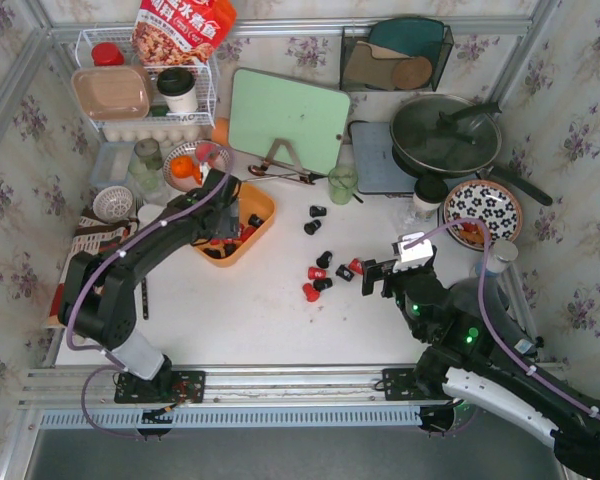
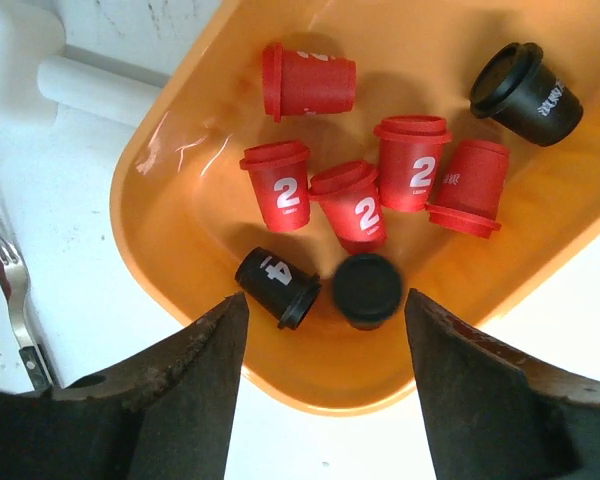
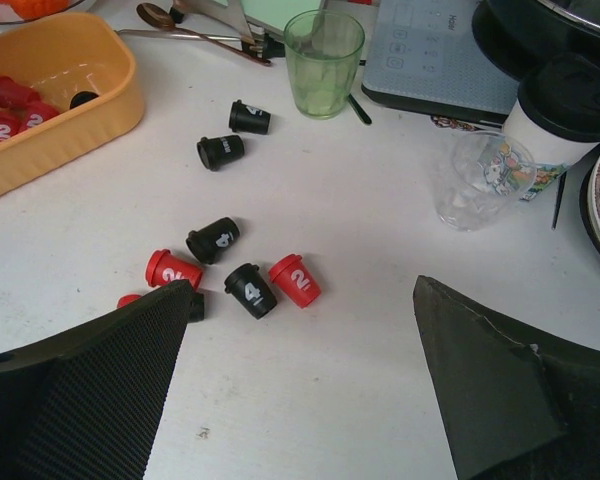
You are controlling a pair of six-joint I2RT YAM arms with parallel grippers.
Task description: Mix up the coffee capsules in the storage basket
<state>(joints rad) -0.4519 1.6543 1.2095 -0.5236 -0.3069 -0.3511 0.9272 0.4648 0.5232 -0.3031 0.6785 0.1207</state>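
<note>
The orange storage basket (image 1: pixel 266 204) lies left of centre; it also shows in the left wrist view (image 2: pixel 195 205) and the right wrist view (image 3: pixel 75 110). In it lie several red capsules (image 2: pixel 282 187) and three black ones (image 2: pixel 277 287), one of them blurred (image 2: pixel 368 288). My left gripper (image 1: pixel 230 215) hangs open and empty above the basket's end (image 2: pixel 322 300). Several loose capsules, red (image 1: pixel 317 272) and black (image 1: pixel 312 227), lie on the white table. My right gripper (image 1: pixel 380 275) is open and empty, high over the table just right of a red capsule (image 3: pixel 295 280) and a black one (image 3: pixel 250 290).
A green cup (image 3: pixel 323 60) and a clear glass (image 3: pixel 478 180) stand beyond the loose capsules. A green cutting board (image 1: pixel 288 120), a pan (image 1: pixel 445 135), a floral plate (image 1: pixel 483 210) and a white wire rack (image 1: pixel 145 90) line the back. A fork (image 2: pixel 15 290) lies beside the basket.
</note>
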